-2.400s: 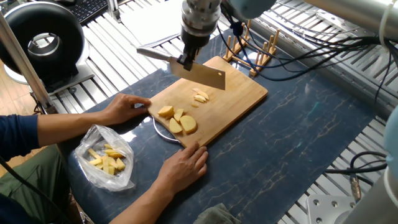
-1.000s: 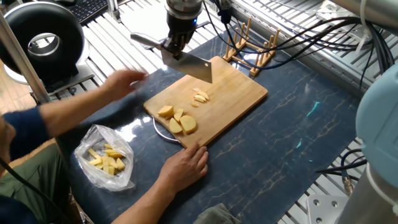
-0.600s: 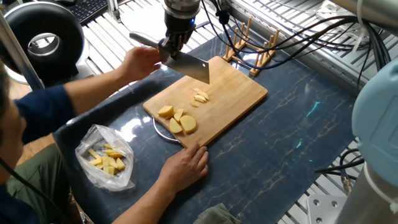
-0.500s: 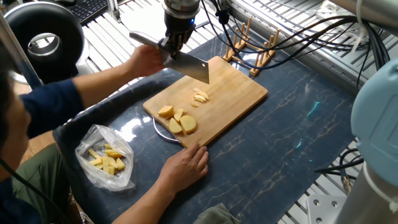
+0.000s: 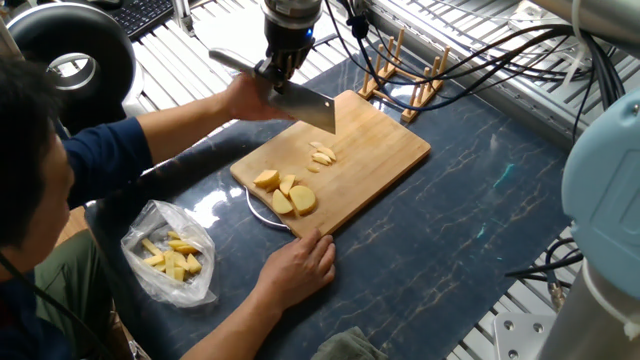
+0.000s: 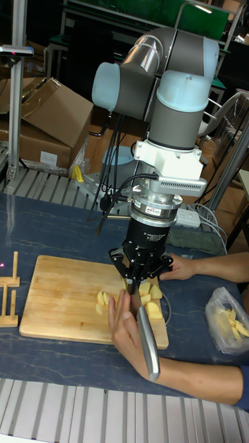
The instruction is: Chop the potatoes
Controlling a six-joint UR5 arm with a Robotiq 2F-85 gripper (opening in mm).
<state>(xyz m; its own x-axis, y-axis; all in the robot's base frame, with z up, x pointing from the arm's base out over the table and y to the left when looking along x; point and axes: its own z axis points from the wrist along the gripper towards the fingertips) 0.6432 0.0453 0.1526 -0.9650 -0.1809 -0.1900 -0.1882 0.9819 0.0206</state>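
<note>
— Where's it at with the chopping?

— Between cuts, I'd say. The tool (image 5: 279,72) is pinching the blade of a cleaver (image 5: 303,104) near its handle, blade hanging over the far corner of the cutting board (image 5: 385,150), off the wood. One of the person's hands (image 5: 243,98) is up at the knife beside the tool; the other hand (image 5: 297,265) steadies the board's near edge.

— And the potatoes?

— The potatoes (image 5: 284,193) sit as thick chunks at the board's near-left end, with a few thin slices (image 5: 322,156) toward its middle. Next the blade needs bringing over those chunks and pressing straight down, once that hand is clear.

— Anything in containers?

— A clear plastic bag (image 5: 172,254) on the bench, left of the board, holding yellow cut pieces.
</note>
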